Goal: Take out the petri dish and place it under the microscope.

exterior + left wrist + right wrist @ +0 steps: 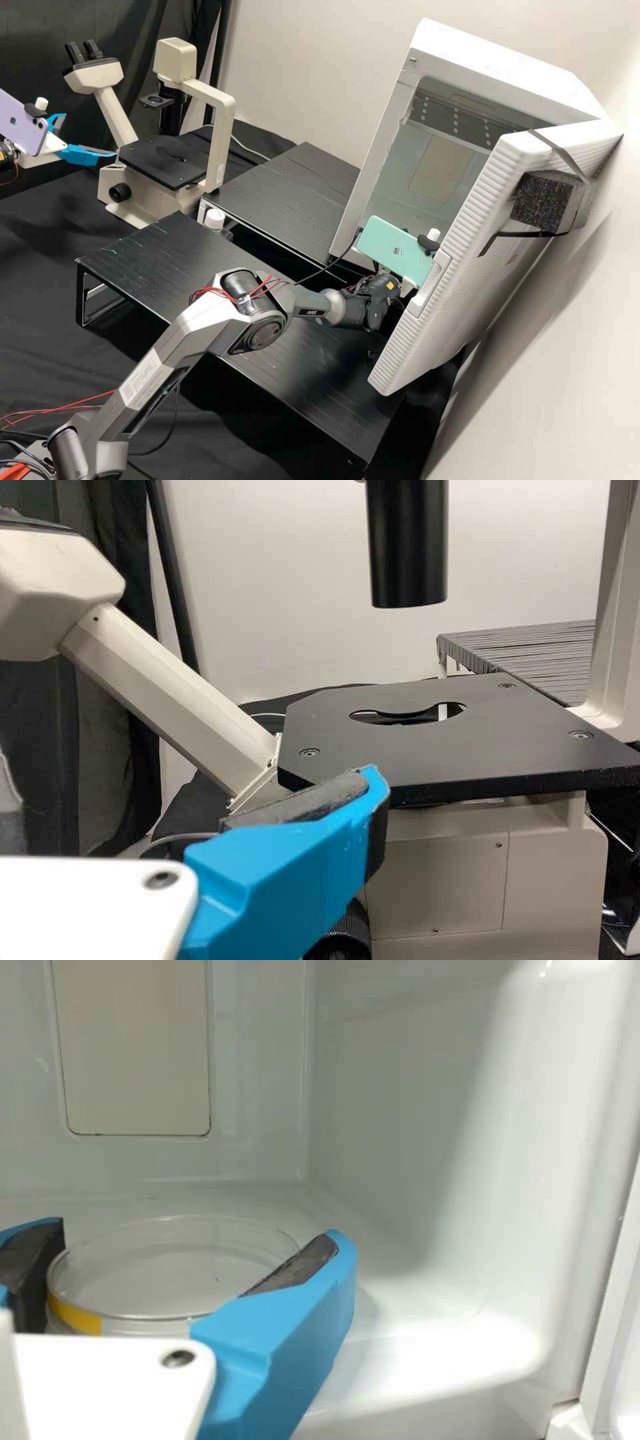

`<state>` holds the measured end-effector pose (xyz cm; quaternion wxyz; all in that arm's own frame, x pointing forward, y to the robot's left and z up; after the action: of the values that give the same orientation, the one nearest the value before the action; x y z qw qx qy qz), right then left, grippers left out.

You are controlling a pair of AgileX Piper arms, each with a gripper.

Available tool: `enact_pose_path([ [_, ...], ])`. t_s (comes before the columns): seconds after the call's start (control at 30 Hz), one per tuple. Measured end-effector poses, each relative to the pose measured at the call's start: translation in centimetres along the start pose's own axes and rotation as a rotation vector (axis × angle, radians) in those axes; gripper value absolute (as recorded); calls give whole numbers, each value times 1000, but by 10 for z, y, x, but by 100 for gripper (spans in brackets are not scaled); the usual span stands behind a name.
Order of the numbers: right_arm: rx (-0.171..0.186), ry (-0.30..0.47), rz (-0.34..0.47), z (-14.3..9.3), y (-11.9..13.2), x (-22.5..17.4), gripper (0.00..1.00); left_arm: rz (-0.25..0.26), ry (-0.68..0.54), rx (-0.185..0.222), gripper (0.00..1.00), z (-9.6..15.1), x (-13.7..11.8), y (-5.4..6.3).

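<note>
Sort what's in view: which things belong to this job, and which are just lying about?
Job: petri dish, white cabinet, microscope, right gripper, left gripper.

Incidental: white-capped bottle, mint phone, lilac phone, dark foam block, black stands.

In the high view I see a logo on the purple phone, another on the green phone, and small lettering and a printed label on the right arm.
</note>
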<state>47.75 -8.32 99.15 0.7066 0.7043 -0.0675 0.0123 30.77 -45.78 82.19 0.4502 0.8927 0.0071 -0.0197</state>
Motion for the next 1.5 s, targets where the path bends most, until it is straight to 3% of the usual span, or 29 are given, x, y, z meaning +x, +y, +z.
enact_pose_path([
  [0.1, 3, -2, 0, 1, 0, 0, 0, 0, 0, 0, 100, 0, 0, 0],
  [0.27, 39, 4, 7, 5, -4, -4, 0, 0, 0, 0, 100, 0, 0, 0],
  [0.67, 55, 3, 47, 7, 19, -45, 0, 0, 0, 0, 100, 0, 0, 0],
  [0.8, 89, 8, 63, 5, 19, -61, 0, 0, 0, 0, 100, 0, 0, 0],
  [1.13, 148, 93, 82, -6, -5, -115, 0, 0, 0, 0, 100, 0, 0, 0],
  [1.3, 155, 152, 84, -14, -26, -154, 0, 0, 0, 0, 100, 0, 0, 0],
  [1.5, 162, 155, 61, -30, -42, -202, 0, 0, 0, 0, 100, 0, 0, 0],
])
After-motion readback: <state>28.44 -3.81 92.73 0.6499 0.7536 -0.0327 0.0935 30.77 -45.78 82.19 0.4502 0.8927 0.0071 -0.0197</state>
